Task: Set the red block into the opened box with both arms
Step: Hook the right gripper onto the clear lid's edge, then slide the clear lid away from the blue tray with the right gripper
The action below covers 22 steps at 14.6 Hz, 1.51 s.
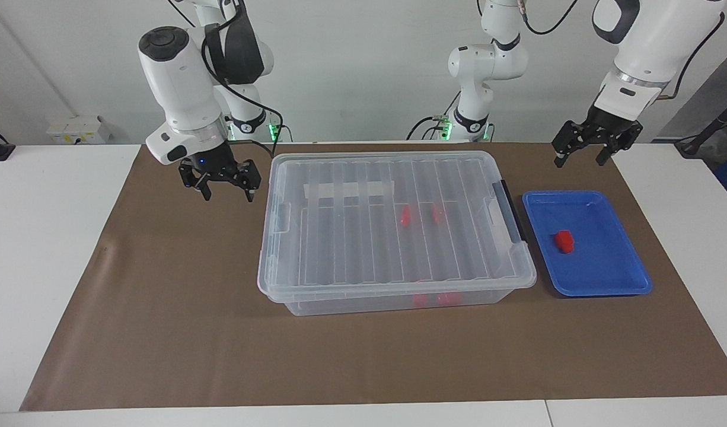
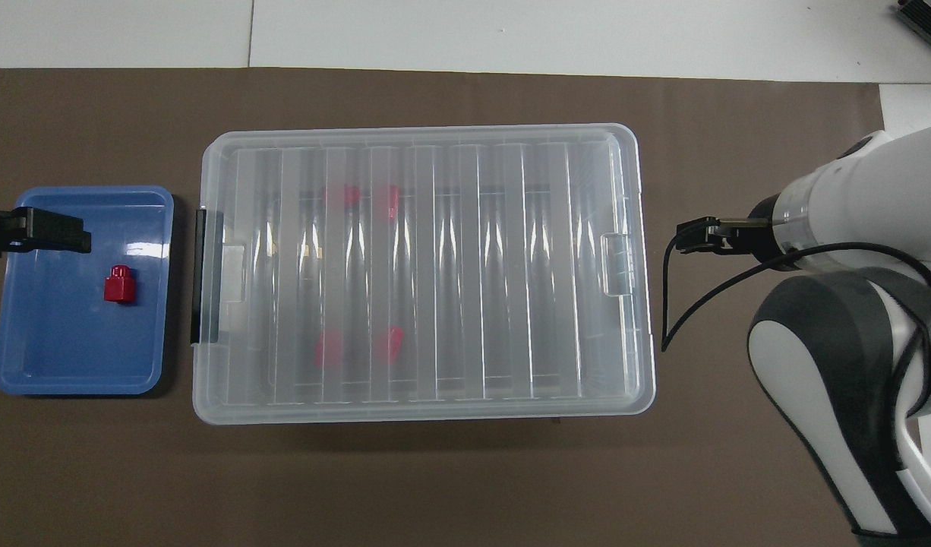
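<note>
A red block (image 1: 564, 241) (image 2: 120, 284) lies in the blue tray (image 1: 600, 290) (image 2: 78, 387) at the left arm's end of the table. The clear box (image 1: 393, 284) (image 2: 420, 406) stands mid-table with its ribbed lid lying flat on top. More red blocks show blurred through the lid. My right gripper (image 1: 228, 194) hangs open and empty over the brown mat, just beside the box's end toward the right arm. My left gripper (image 1: 579, 160) waits open and empty in the air by the tray, apart from the red block.
A brown mat (image 1: 162, 308) covers most of the white table. The box's black handle (image 1: 509, 209) faces the tray, with a narrow gap between them. The right arm's cable (image 2: 686, 304) hangs beside the box's end.
</note>
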Each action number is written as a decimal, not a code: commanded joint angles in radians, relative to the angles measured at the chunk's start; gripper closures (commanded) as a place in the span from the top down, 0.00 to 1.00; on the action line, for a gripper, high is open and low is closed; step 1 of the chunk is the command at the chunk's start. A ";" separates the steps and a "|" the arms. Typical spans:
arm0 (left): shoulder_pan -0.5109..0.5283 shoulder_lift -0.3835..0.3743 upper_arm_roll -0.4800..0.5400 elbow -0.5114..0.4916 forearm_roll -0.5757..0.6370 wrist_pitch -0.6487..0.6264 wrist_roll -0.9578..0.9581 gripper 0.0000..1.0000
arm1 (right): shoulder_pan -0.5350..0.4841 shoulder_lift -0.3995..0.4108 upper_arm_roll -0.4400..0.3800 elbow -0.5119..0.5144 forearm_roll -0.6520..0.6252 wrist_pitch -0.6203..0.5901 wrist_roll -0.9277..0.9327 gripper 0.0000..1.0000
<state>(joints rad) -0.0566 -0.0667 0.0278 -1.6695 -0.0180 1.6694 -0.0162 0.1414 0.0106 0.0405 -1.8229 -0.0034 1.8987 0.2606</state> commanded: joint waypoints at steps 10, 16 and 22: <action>0.000 -0.013 0.003 -0.009 0.018 -0.011 -0.001 1.00 | 0.061 0.080 0.001 -0.032 0.003 0.099 0.023 0.99; 0.000 -0.013 0.003 -0.009 0.018 -0.010 -0.001 1.00 | 0.046 0.055 -0.001 -0.081 0.005 0.079 0.022 0.99; 0.000 -0.013 0.003 -0.009 0.018 -0.010 -0.001 1.00 | -0.023 0.028 -0.001 -0.107 0.005 0.016 -0.018 0.99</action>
<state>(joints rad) -0.0566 -0.0667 0.0278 -1.6695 -0.0180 1.6694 -0.0162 0.1672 0.0847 0.0325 -1.8768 -0.0031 1.9389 0.2656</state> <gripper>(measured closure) 0.000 0.013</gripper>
